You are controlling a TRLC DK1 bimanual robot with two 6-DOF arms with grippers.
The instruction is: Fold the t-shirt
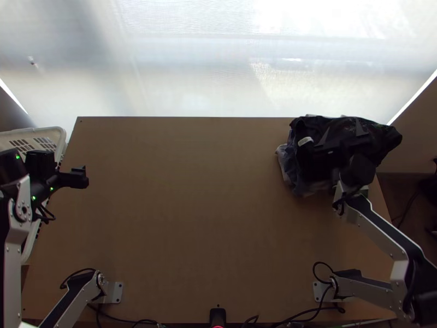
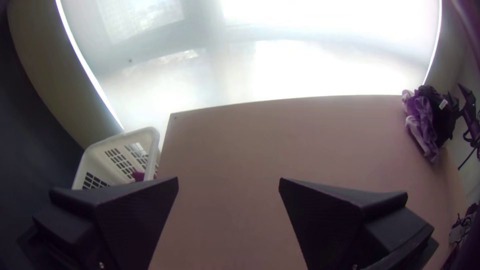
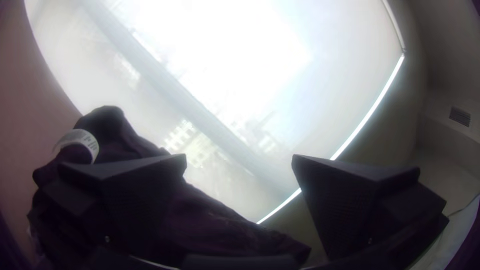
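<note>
The right claw [image 1: 343, 133] is spread wide above a bunched heap of cloth, its two flat black fingers [image 3: 140, 190] well apart and gripping nothing; whether they touch the fabric I cannot tell. Below it, a dark garment [image 1: 382, 143] lies crumpled at the far right corner of the counter [image 1: 191, 218], reaching past the edge, with a white label [image 1: 305, 141] turned up on its left part. Bluish and paler cloth [image 1: 290, 174] pokes out from under it toward the middle of the counter. Which piece is the t-shirt cannot be told for certain. The left claw [image 1: 83, 176] hangs near the left edge of the counter, well away from the heap, also wide open and with nothing in its grasp. Beside that edge stands a white slatted basket [image 1: 59, 132] with something magenta [image 2: 138, 175] inside. Beyond the far edge is a bright, pale window covering [image 1: 180, 65]; black cables [image 1: 311, 312] run along the near edge.
</note>
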